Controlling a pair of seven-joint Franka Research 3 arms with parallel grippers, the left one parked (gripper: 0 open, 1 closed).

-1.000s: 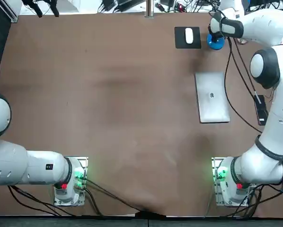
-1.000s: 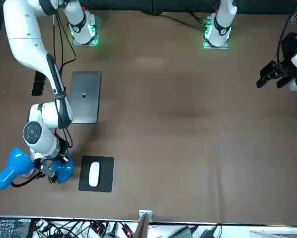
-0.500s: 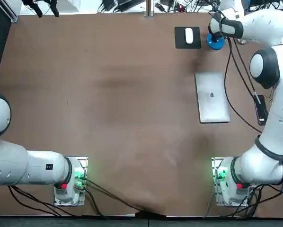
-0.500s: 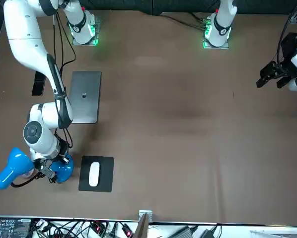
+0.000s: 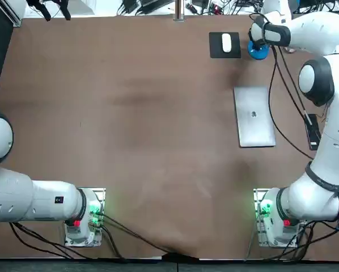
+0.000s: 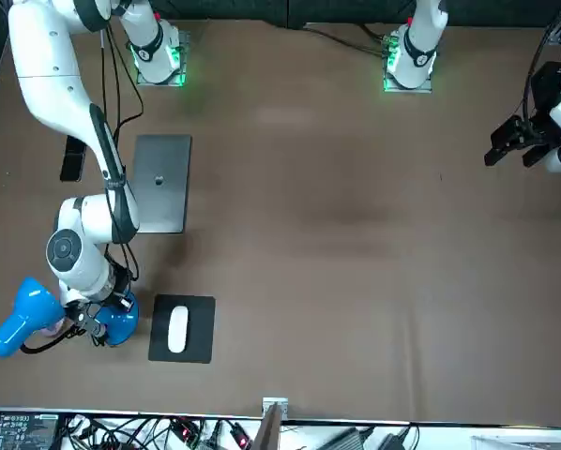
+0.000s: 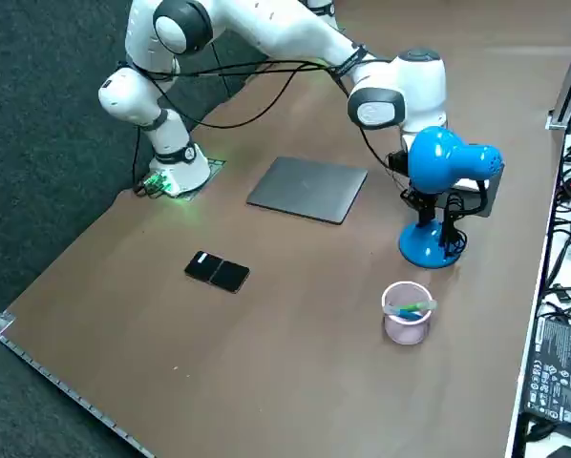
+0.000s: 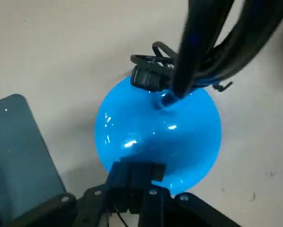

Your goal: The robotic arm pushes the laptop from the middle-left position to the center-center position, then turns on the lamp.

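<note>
The closed grey laptop [image 5: 253, 116] [image 6: 161, 183] [image 7: 307, 188] lies flat in the right half of the table, seen from overhead. The blue lamp [image 7: 443, 167] stands at the far right corner on its round base [image 5: 258, 50] [image 6: 121, 321] [image 8: 155, 127]. My right gripper [image 8: 137, 182] [image 6: 98, 323] is directly over that base. Its fingers are shut and touch the dome's near edge. The lamp's black stem and cable rise from the dome's middle.
A black mouse pad [image 5: 216, 48] [image 6: 201, 330] with a white mouse [image 5: 226, 42] lies beside the lamp. A black phone [image 7: 218, 271] [image 5: 313, 130] rests near the table's right edge. A pale pink cup [image 7: 406, 313] stands by the lamp base.
</note>
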